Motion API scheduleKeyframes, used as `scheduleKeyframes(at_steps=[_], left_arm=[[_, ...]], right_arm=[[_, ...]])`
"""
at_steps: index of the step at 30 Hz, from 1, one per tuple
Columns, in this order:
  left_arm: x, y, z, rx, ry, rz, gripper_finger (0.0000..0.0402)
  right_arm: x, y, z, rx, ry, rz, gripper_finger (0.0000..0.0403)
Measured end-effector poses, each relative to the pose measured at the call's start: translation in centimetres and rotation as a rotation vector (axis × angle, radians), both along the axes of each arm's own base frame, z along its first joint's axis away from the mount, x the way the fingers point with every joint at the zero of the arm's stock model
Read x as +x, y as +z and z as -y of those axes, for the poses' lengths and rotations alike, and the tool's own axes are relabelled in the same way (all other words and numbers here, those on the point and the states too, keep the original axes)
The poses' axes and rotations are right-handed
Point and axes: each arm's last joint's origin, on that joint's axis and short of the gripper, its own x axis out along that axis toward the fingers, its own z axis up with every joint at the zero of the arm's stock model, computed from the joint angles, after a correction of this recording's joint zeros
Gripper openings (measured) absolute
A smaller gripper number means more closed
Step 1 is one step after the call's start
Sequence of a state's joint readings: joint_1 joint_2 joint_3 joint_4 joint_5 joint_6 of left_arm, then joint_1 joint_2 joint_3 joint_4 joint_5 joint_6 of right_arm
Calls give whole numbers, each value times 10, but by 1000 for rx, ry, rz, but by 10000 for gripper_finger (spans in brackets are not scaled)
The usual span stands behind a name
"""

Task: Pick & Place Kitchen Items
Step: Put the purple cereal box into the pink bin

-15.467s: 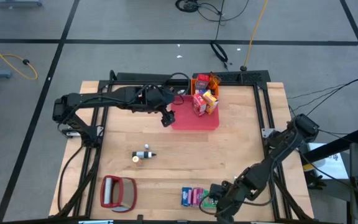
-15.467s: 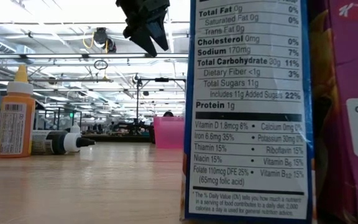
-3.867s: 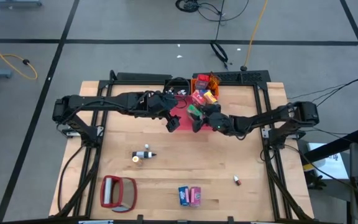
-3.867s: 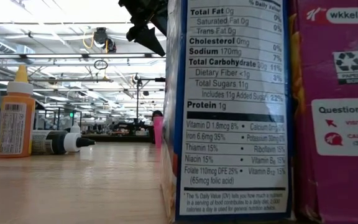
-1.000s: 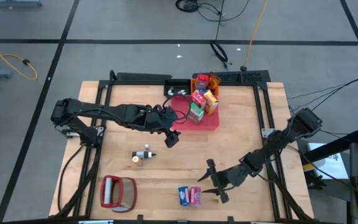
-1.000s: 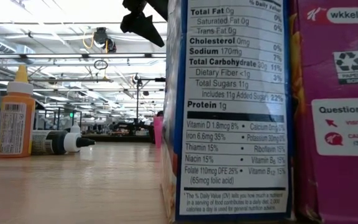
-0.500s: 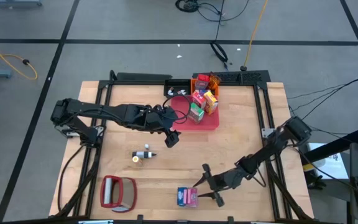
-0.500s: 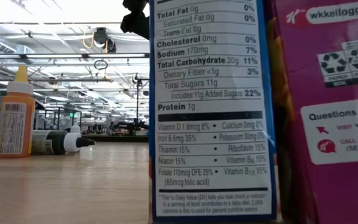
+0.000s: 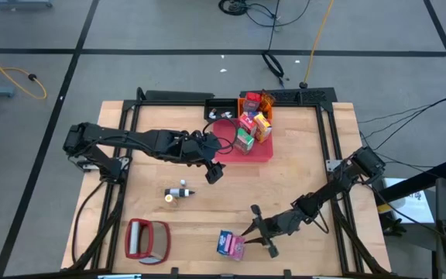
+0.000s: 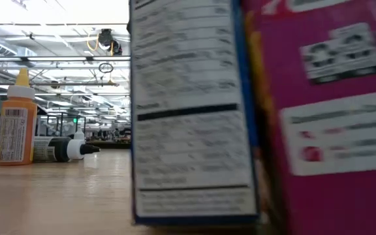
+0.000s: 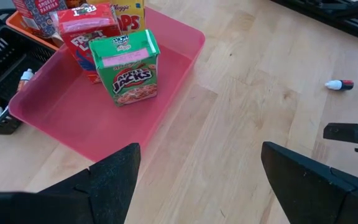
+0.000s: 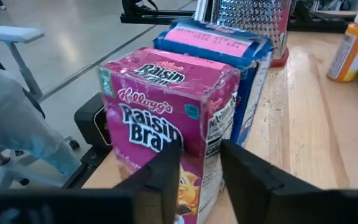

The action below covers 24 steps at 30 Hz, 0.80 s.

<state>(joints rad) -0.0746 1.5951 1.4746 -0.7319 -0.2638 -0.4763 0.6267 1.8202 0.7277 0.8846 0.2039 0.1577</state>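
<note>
Down at the near edge of the pale wooden table [image 9: 300,163] we have the right gripper [image 9: 248,230] low and level, its two dark fingers [image 12: 160,177] slightly apart and closing, with nothing between them. Right at their tips stands the pink Raisin Bran cereal carton [image 12: 166,118], upright, and pressed against its far side is the blue cereal carton [image 12: 229,74], also upright; the pair sits at the front edge, just left of the gripper as we look down. So the cartons lie straight ahead along the fingers' reach, long axes vertical, and the right arm is far the nearer one. We judge the fingers must straddle the pink carton alone without nudging its blue neighbour. Beyond them sit the red-framed silvery grater [image 9: 147,239] and a small orange bottle [image 10: 16,117]. Farther back, mid-table, the left gripper [image 9: 214,172] hangs spread wide, holding nothing, beside the pink plastic tray [image 11: 73,124], which carries the green Apple Jacks carton [image 11: 128,67] and red cartons [image 11: 89,31].
</note>
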Motion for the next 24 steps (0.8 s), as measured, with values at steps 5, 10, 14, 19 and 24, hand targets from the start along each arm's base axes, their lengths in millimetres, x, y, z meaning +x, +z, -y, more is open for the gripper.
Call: scheduleKeyframes(at_steps=[5,10,14,19,24], left_arm=[[0,0,0,0,0,0,335],[0,0,0,1,0,0,335],[0,0,0,1,1,0,335],[0,0,0,1,0,0,335],[0,0,0,1,0,2,335]], right_arm=[[2,-1,3,40,-24,-34,34],[2,-2,4,69,-19,-62,7],[1,-3,3,74,-18,-72,3],[-2,1,2,89,-26,-91,1],[-9,12,6,50,-71,-132,1]])
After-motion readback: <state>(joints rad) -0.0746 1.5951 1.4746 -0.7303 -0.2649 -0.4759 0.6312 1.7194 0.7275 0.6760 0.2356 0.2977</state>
